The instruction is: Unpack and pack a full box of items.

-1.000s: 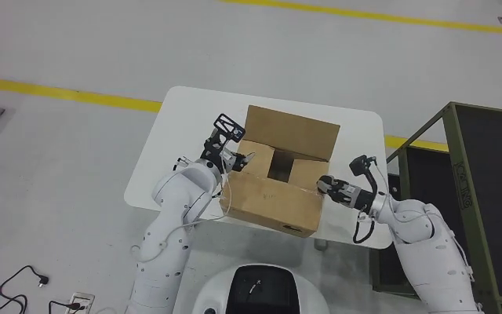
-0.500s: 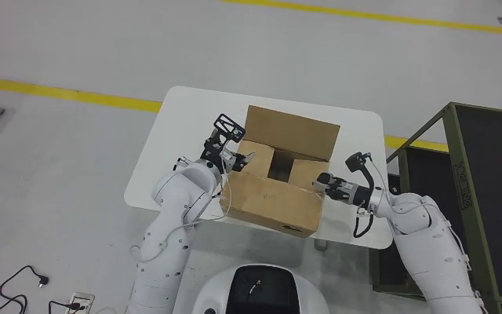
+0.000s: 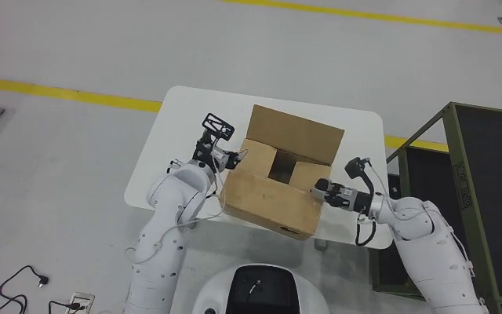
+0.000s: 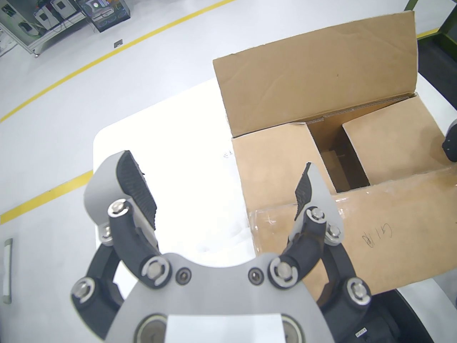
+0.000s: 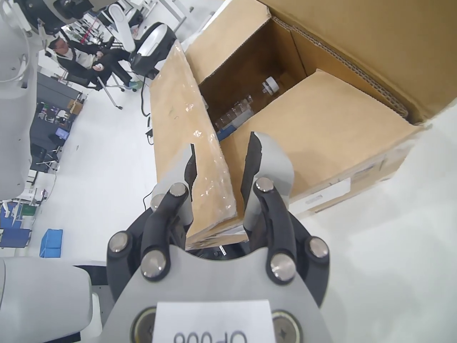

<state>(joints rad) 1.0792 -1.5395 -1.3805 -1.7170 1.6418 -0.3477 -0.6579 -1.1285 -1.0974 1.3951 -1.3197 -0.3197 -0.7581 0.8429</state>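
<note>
An open cardboard box [image 3: 294, 133] stands mid-table, its back flap upright and its two side flaps [image 4: 271, 158] folded in. Its taped front flap [image 5: 185, 108] leans outward. My left gripper [image 3: 232, 158] hovers open at the box's left corner with nothing between its fingers [image 4: 137, 187]. My right gripper [image 3: 319, 188] is at the right end of the front flap, its fingers [image 5: 266, 165] part open on either side of the flap's corner. Through the gap between the side flaps a clear bottle [image 5: 246, 107] with a white cap lies inside the box.
The white table [image 3: 188, 118] has bare room left of the box and behind it. The box's front reaches the table's near edge. A green metal rack [image 3: 463, 157] stands just off the table's right side.
My left gripper drew back to the left, away from the box's left flap. My right gripper opened partway at the end of the front flap, and the box turned slightly.
</note>
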